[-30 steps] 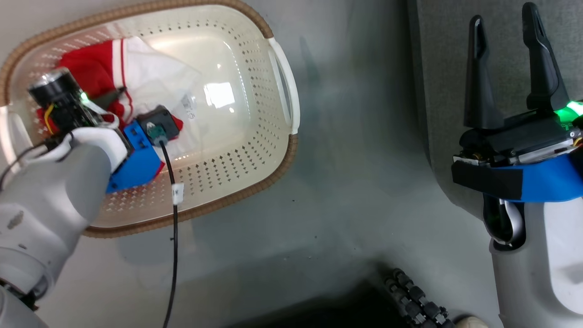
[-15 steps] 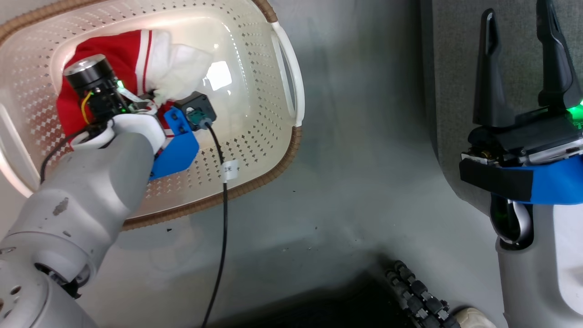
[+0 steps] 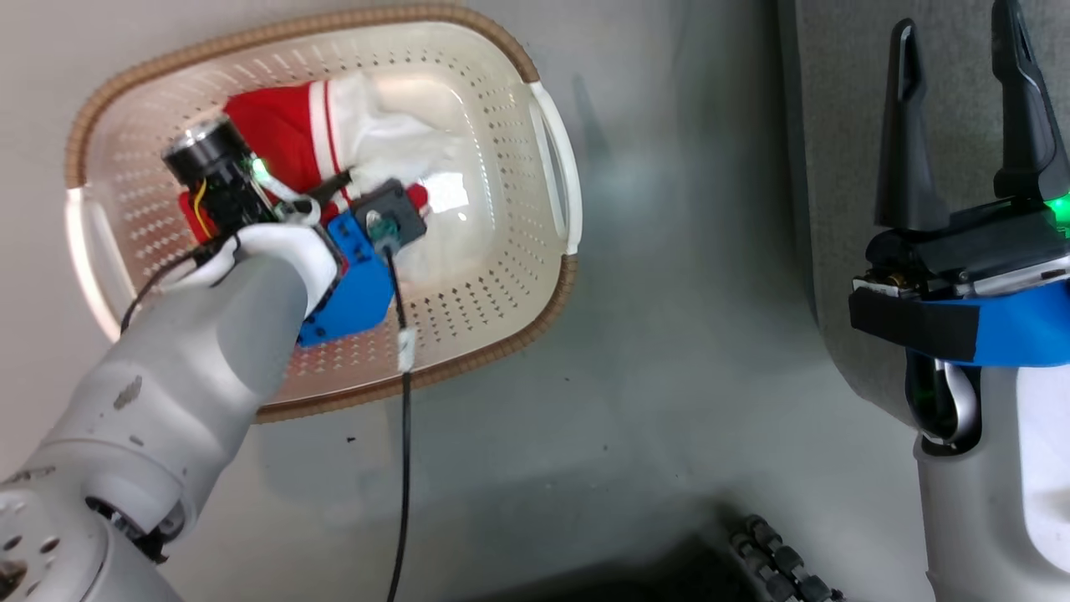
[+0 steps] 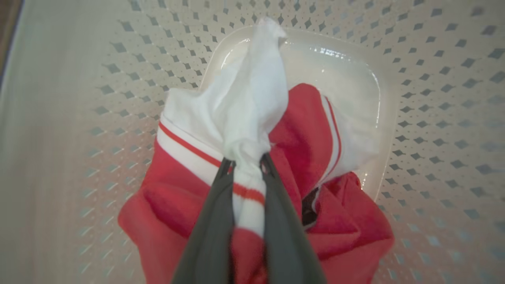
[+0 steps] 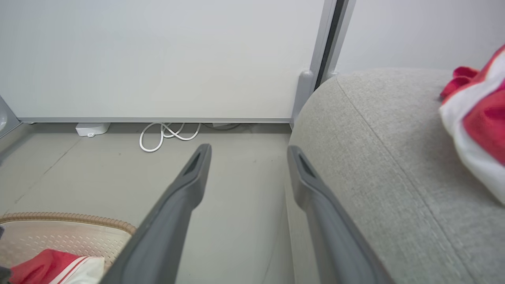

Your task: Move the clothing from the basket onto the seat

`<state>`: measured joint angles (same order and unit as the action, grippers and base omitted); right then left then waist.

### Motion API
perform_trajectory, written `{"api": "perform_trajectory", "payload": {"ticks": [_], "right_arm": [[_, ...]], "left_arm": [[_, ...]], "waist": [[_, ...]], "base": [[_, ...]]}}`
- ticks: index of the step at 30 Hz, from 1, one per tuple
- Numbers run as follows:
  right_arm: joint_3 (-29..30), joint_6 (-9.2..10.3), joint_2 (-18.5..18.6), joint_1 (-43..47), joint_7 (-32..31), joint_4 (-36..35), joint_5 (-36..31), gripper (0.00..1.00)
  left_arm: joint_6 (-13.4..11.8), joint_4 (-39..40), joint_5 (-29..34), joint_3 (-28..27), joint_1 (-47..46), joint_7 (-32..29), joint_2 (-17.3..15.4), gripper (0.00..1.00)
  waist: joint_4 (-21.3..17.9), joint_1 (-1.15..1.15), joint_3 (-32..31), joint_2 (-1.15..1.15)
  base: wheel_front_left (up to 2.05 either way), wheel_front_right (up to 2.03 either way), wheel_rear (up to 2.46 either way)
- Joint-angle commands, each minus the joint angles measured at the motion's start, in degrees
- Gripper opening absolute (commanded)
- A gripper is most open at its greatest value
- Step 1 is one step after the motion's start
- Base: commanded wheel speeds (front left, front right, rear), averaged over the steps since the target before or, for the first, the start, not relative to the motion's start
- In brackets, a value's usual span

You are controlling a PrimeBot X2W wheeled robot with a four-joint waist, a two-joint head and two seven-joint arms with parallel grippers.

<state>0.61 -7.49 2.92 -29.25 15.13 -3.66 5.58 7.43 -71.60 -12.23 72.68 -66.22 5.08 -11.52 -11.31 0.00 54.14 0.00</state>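
In the cream perforated basket [image 3: 493, 276] lies a red garment with white stripes and a white panel, the clothing [image 3: 284, 142]. My left gripper [image 4: 245, 163] reaches down into the basket and is shut on a bunched white fold of this clothing [image 4: 315, 130], which rises in a peak above the fingertips. Off to the right, my right gripper [image 3: 953, 33] stands open and holds nothing, over the edge of the grey seat [image 3: 836, 125]. In the right wrist view, the right gripper [image 5: 248, 152] points toward the wall, and another red and white garment [image 5: 481, 130] lies on the seat [image 5: 375, 138].
A black cable [image 3: 404, 418] hangs from my left wrist across the basket's near rim. A dark ribbed part [image 3: 777, 560] shows at the bottom. Grey floor separates basket and seat. A coiled white cable [image 5: 165, 134] lies by the wall.
My left gripper has shut on the garment and gathered its white panel into a bunch. The head camera has shifted, so the basket shows more to the right. The right arm has stayed put.
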Motion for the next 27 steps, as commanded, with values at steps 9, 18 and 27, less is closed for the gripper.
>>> {"api": "perform_trajectory", "payload": {"ticks": [9, 18, 27], "right_arm": [[0.9, -0.01, -0.1, 0.7, 0.0, 2.6, -2.2, 1.00], [2.2, -0.01, 0.0, 3.7, 0.0, 5.0, -3.4, 1.00], [3.1, -0.01, 0.0, 8.3, 0.0, 7.1, -3.0, 1.00]], "left_arm": [[0.1, 2.3, -4.4, -1.2, 2.6, 9.2, 1.4, 0.00], [0.0, 11.9, -9.4, -5.7, 4.1, 10.1, 1.0, 0.00], [-1.7, 25.1, -11.3, -15.5, 9.4, 10.2, -1.5, 0.00]], "waist": [[5.6, 0.00, -9.4, 0.00], [9.1, 0.00, -18.8, 0.00], [10.7, 0.00, -28.2, 0.00]], "base": [[0.00, 0.00, 0.00], [0.00, 0.00, 0.00], [0.00, 0.00, 0.00]]}}
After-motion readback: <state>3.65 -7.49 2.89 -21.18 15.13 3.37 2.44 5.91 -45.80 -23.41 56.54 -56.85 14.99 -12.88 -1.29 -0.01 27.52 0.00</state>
